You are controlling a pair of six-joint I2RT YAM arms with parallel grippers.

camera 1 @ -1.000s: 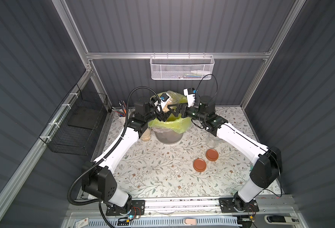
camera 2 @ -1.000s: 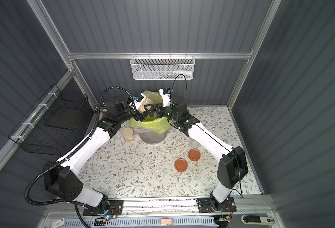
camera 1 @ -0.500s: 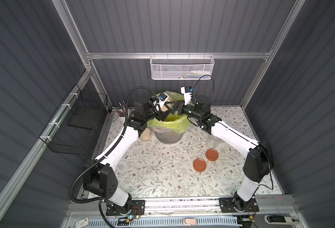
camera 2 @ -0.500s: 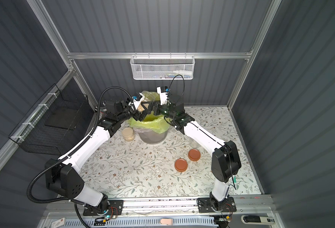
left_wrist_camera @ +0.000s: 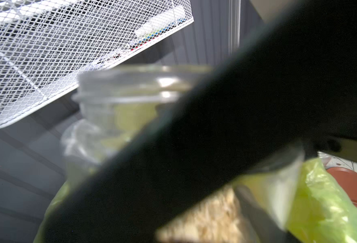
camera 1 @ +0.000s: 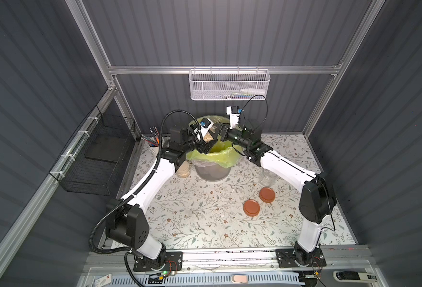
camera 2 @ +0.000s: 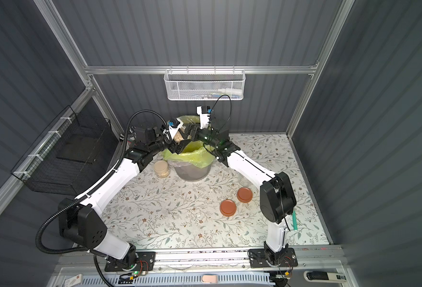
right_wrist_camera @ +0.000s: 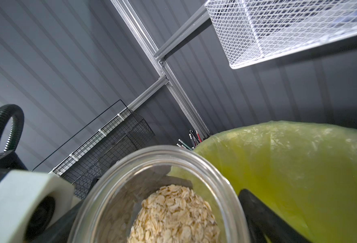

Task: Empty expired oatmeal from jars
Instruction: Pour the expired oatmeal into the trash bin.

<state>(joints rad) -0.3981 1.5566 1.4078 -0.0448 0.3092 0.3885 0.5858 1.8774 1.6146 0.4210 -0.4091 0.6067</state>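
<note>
Oatmeal (right_wrist_camera: 173, 216) lies in the open jar (right_wrist_camera: 118, 189), held over the bin's yellow-green bag (right_wrist_camera: 289, 168). The left gripper (camera 1: 208, 139) has its jaws clamped on that jar. The right gripper (camera 1: 221, 130) hangs just beside the jar's mouth, jaws wide and empty.

Step in hand, by my reading: dumping jar 2 of 3 (the clear jar (camera 1: 267, 177) looks empty, the cream-lidded jar (camera 1: 183, 169) is unopened). Next you need the right gripper to close on the jar and the left one to let go.

bin (camera 1: 211, 172) at back of table (camera 1: 192, 218), lined with green bag (camera 1: 226, 156); white basket (camera 1: 229, 87) on wall above (bottle (camera 1: 250, 91) inside); black basket (camera 1: 93, 171) and pen cup (camera 1: 153, 147) leftward.
</note>
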